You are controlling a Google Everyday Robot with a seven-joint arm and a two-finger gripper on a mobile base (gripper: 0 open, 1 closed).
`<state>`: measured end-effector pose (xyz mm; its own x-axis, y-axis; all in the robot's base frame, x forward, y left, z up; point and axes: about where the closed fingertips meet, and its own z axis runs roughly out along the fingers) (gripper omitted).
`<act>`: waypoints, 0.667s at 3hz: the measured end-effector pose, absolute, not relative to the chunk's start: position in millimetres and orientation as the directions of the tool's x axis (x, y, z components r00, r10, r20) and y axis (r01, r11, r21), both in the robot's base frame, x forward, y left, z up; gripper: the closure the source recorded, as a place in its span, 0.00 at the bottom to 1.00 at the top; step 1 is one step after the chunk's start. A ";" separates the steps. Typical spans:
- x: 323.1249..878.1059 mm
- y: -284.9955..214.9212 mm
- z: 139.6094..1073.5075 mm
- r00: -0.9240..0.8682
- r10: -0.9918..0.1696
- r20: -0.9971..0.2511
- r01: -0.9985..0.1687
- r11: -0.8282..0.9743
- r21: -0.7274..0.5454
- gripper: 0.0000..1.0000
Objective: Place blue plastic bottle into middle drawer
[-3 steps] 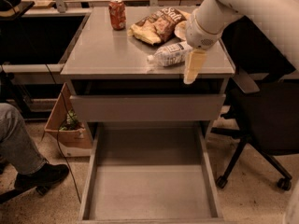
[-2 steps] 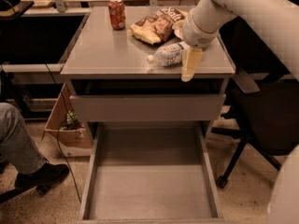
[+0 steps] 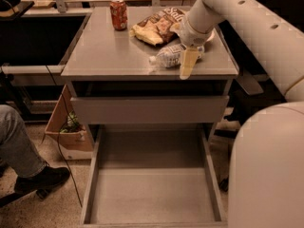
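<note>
Edging a shade leftward since a moment ago, the gripper (image 3: 186, 69) of the white arm (image 3: 251, 23) now hangs over the base end of the blue plastic bottle (image 3: 172, 55), which has not stirred. Whether the gripper is parted or closed cannot be told from this side, but it is not yet holding anything. The bottle lies on its side near the front edge of the gray cabinet top (image 3: 104, 56). Its white cap (image 3: 153, 60) points left and its long axis runs nearly left to right, so the tool meets it at the right-hand end, across that axis. Just behind the bottle sprawls a chip bag (image 3: 156, 26). Well beyond the cap end, toward the back, stands an orange-red soda can (image 3: 118, 14). Below the bottle the upper drawer (image 3: 149, 109) shows its plain front. Lower and nearer still, the middle drawer (image 3: 152, 198) stands pulled out. By the look of it, the bottle is yet to be lifted and carried forward and down. Far left of the bottle sit a person's leg (image 3: 16, 141) and a cardboard box (image 3: 66, 134).
</note>
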<state>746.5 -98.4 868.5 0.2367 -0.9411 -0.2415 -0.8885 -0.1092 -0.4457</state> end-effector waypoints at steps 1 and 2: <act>764.3 -98.0 852.1 0.233 -0.940 -0.251 -0.901 -0.112 -0.419 0.00; 771.1 -99.5 844.1 0.230 -0.938 -0.261 -0.907 -0.110 -0.407 0.18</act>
<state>771.1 -99.5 844.1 0.2303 -0.9376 -0.2606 -0.9070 -0.1098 -0.4065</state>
